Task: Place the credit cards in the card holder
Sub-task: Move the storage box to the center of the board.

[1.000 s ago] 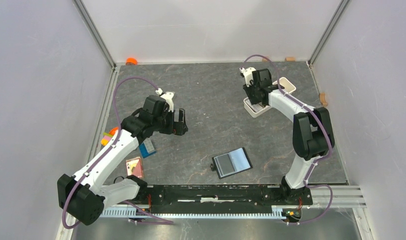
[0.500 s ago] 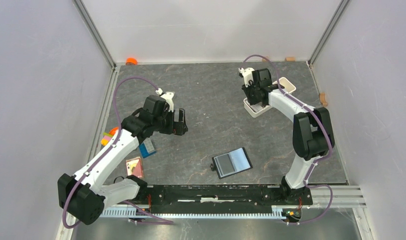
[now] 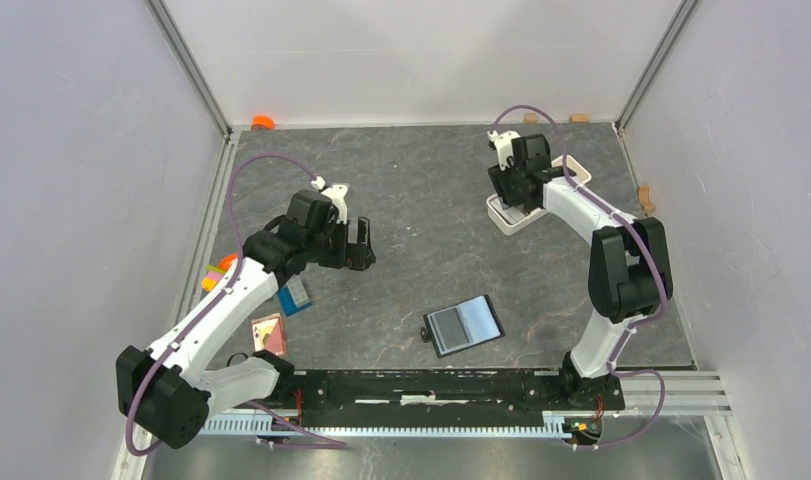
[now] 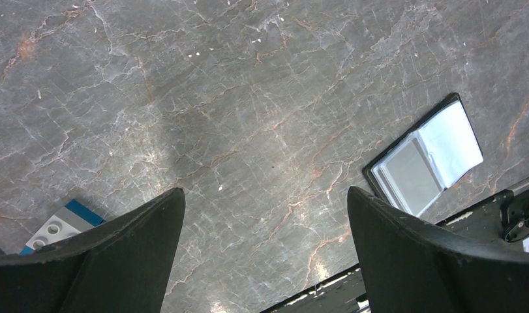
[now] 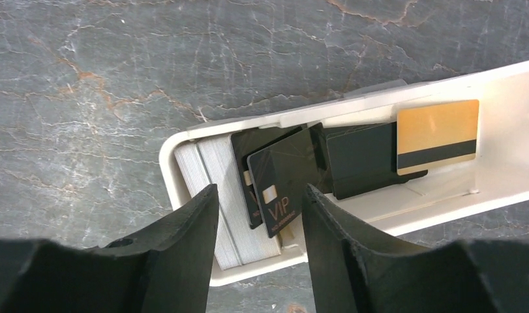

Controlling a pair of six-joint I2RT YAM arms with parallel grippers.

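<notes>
1. Where the table (image 3: 411, 190) comes nearest the arm bases, the card holder (image 3: 463, 325) lies spread open and flat, its clear pockets facing up; no card is seen in it.
2. A pink rectangle (image 3: 267, 331) lies well to the left of the card holder, about as near; a small blue ridged block (image 3: 294, 295) sits just beyond that, also left of the card holder.
3. The left end effector (image 4: 265, 195) hangs above bare table, beyond the card holder and to its left; its fingers stand wide apart and hold nothing.
4. Far beyond the card holder and a little to its right, a long white tray (image 5: 183, 140) lies aslant; the credit cards (image 5: 359, 156) lie inside it, well apart from the card holder.
5. In the tray's near end a black card marked VIP (image 5: 284, 182) lies tilted over other black cards and a pale stack; a gold card (image 5: 438, 134) with a dark stripe lies further along, overlapping a black one.
6. The right end effector (image 5: 260, 195) is over that end of the tray, its fingers part-way apart on either side of the VIP card's lower edge; whether the pads touch the card I cannot tell.
7. Farthest from the card holder, at the back left corner, sits a small orange thing (image 3: 263, 122).
</notes>
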